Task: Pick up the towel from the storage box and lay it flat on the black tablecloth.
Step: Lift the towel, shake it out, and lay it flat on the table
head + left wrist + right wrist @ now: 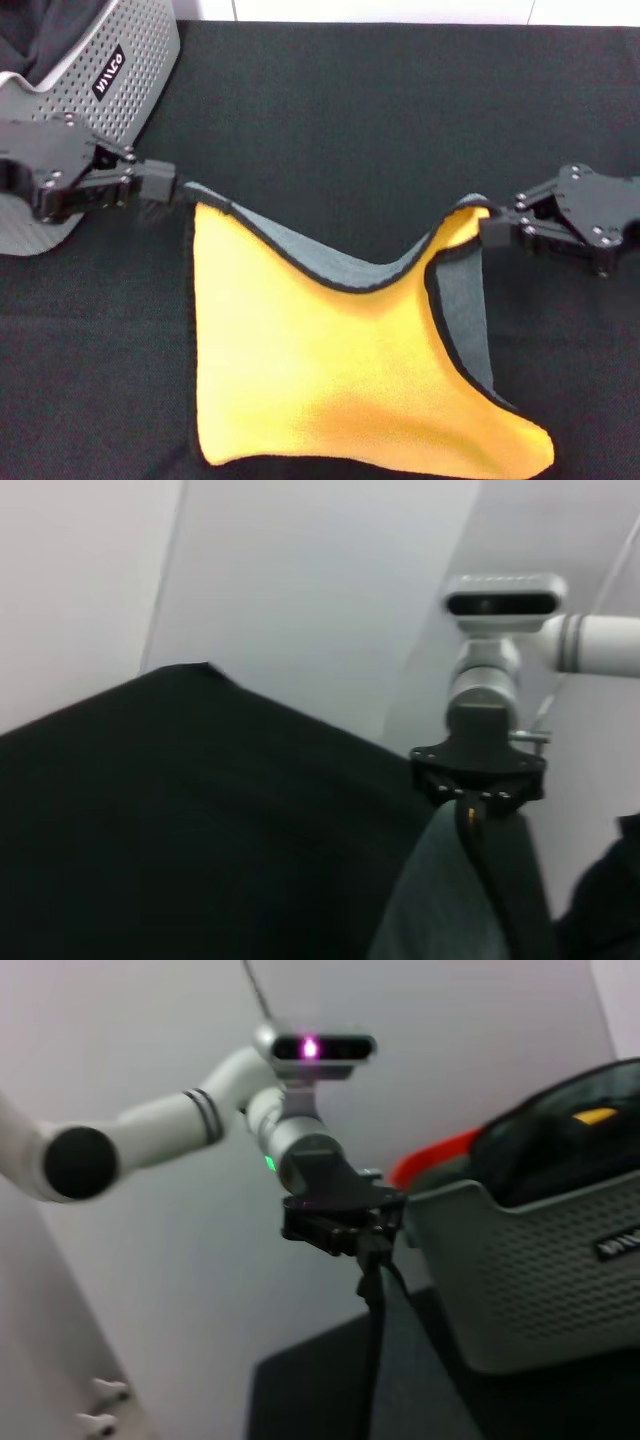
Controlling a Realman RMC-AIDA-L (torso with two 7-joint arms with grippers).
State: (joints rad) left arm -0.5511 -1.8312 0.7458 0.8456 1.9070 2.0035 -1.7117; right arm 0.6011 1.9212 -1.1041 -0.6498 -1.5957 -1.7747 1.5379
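From the head view, the fluffy yellow-and-grey towel (330,390) hangs over the big black tablecloth (350,120), beside the grey holey plastic storage box (120,70). The left gripper (165,185) pinches the towel corner nearest the box. The right gripper (490,232) pinches the far corner.

In the left wrist view, grey towel (440,900) hangs from the right gripper (470,805).

In the right wrist view, the left gripper (370,1255) sits by the box (530,1280).

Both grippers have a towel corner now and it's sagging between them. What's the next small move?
Probably ease both arms apart, then lower. The left gripper and right gripper each pinch a far corner, but the towel droops in the middle with its right edge folded grey-side-over above the black tablecloth.
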